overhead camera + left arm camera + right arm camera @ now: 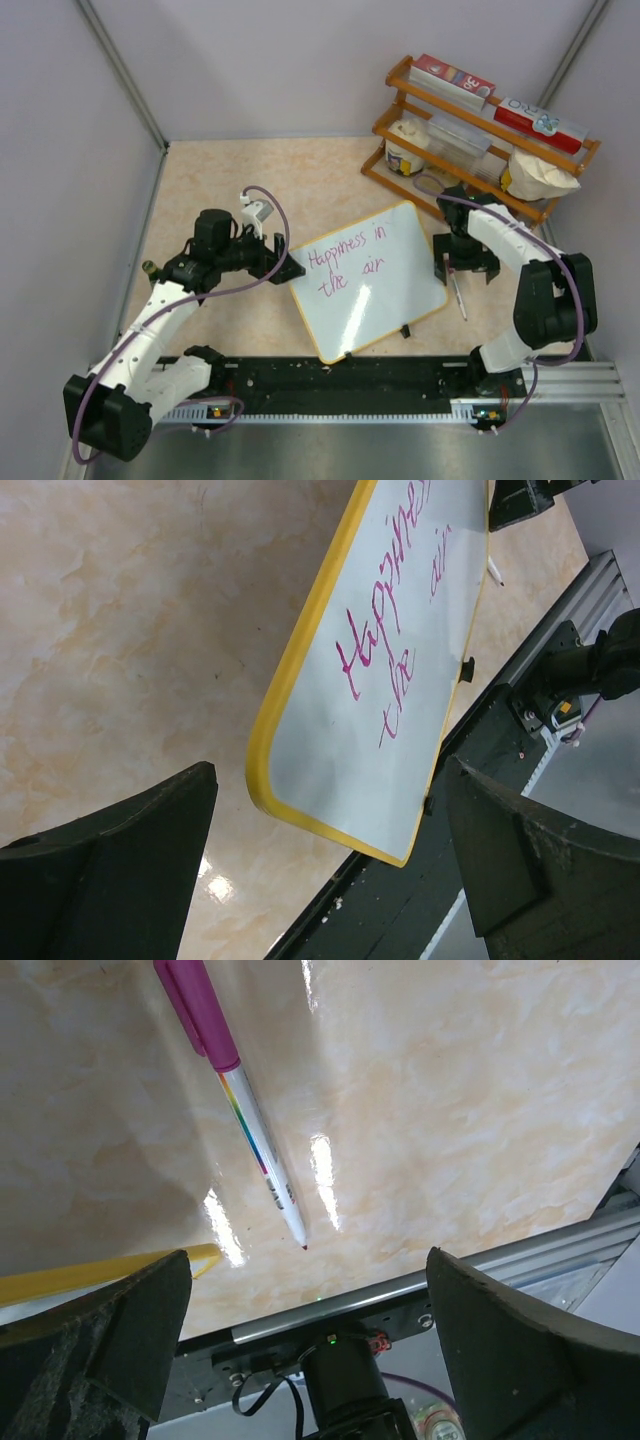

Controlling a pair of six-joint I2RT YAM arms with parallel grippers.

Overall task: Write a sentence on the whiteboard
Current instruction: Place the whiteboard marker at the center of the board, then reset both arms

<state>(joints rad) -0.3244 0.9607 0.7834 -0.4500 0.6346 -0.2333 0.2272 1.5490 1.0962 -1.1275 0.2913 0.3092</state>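
Two grippers are standing with their fingers wide apart, and neither one is holding anything. The whiteboard [368, 280] is lying flat in the middle of the table [250, 180], turned at an angle, and it is carrying the words "Happiness in the air" in pink ink. The left gripper [288, 267] is hovering just beside the board's left edge; it is not touching the frame. The right gripper [467, 272] is hanging over the marker [250, 1130], which is lying free on the table near the board's right edge, with its tip pointing toward the arm bases.

I am judging that the writing is finished and the step in hand is taking the arms away. To do this well, the right arm should be going straight up with the fingers kept apart, so that no finger is pushing the marker; it is round and can roll. Neither arm should be passing low over the ink, because it smears easily.

Counting now: one whiteboard with two black clip feet, one marker, four written words in two lines, two arms, and one wooden rack [480, 130] in the far right corner. Two long boxes are lying on its top shelf; the other things in it I cannot count surely.
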